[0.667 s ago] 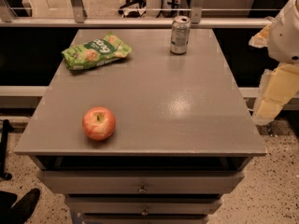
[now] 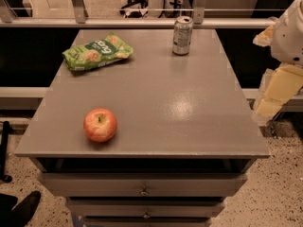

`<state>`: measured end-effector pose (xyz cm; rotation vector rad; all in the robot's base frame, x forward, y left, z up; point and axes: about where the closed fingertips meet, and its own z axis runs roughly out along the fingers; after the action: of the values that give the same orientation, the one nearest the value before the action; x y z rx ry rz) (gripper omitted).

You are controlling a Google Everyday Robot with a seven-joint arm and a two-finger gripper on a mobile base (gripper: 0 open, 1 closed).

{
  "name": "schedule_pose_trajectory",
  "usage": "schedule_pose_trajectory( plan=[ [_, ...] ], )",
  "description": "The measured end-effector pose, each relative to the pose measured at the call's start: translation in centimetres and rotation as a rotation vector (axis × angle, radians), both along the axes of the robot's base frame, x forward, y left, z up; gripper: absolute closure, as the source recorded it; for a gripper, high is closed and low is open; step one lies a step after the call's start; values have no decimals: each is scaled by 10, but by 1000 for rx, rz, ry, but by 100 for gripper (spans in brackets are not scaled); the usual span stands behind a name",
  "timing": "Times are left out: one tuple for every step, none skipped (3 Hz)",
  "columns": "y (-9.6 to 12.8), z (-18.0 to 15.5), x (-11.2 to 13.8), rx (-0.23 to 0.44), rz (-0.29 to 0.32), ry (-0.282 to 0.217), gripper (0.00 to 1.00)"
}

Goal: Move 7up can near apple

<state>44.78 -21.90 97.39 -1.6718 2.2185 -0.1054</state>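
The 7up can (image 2: 182,30) stands upright near the far edge of the grey table (image 2: 189,103), right of centre. The red apple (image 2: 100,125) sits near the front left corner, far from the can. My gripper (image 2: 278,90) hangs off the table's right side, pale yellow below the white arm (image 2: 293,32). It is beside the table edge, apart from the can and the apple, and holds nothing that I can see.
A green snack bag (image 2: 97,51) lies at the far left of the table. A rail with posts (image 2: 142,21) runs behind the far edge. Drawers (image 2: 144,188) sit under the tabletop. A dark shoe (image 2: 21,207) is on the floor at front left.
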Motion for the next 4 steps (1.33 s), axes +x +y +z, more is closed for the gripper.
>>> schedule_pose_trajectory(
  plan=[
    [-9, -8, 32, 75, -40, -59, 0],
    [-9, -22, 85, 149, -72, -129, 0],
    [-4, -35, 146, 260, -112, -205, 0],
    [9, -47, 203, 390, -144, -252, 0]
  ],
)
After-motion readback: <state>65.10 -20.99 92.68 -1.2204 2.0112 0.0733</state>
